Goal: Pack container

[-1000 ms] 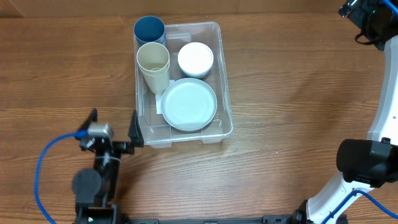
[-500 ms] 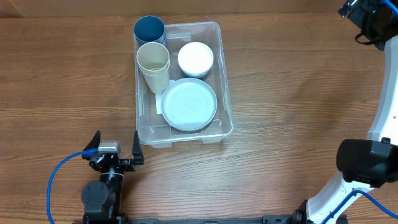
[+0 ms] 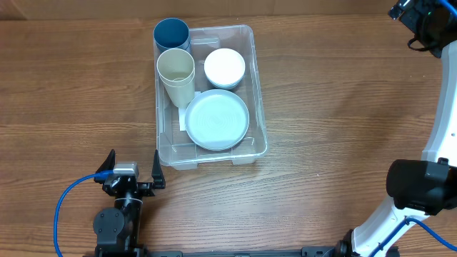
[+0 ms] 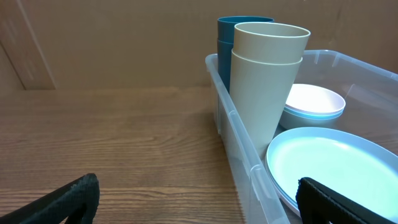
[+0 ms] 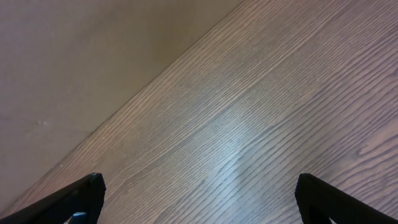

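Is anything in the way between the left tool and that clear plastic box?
Nothing visible. The left tool is open, just off the nearest corner of the container, and only bare wooden table lies between them.

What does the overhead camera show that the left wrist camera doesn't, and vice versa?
Only overhead: the whole outline of the large clear rectangular plastic container, the blue cable and the white right arm. Only left wrist: a side-on seam suggesting the tall cream cup is two nested. Both: the dark teal cup, white round bowl, pale round plate, wooden table, and the open left end effector.
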Motion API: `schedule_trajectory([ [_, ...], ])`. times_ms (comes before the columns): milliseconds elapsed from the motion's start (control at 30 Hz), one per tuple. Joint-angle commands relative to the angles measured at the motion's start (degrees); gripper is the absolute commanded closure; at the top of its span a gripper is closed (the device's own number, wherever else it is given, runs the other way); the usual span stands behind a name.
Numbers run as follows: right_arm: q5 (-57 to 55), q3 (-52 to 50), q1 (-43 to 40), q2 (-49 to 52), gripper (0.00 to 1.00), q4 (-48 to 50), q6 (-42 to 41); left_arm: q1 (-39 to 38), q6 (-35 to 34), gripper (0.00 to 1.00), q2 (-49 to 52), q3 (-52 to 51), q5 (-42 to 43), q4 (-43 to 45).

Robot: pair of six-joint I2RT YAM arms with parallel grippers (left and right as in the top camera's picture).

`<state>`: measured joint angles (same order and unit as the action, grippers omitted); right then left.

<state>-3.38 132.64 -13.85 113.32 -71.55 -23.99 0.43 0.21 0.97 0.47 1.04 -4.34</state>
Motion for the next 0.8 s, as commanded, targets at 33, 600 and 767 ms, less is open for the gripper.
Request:
schedule_trajectory([
  [33,-0.4,0.4,0.0,0.1,0.0,0.3,-0.3,0.4,1.1,0.0,-0.7,-0.2,-0.3,-0.1],
  [600,1.1,-23.8,14.8,-31.0,0.0,10.9,-0.2,0.4,1.1,0.0,-0.7,-0.2,-0.3,-0.1],
  [767,1.2,-60.2,19.5,-53.8,0.0,47.6,0.2,0.4,1.1,0.0,-0.7,-0.2,-0.3,-0.1],
])
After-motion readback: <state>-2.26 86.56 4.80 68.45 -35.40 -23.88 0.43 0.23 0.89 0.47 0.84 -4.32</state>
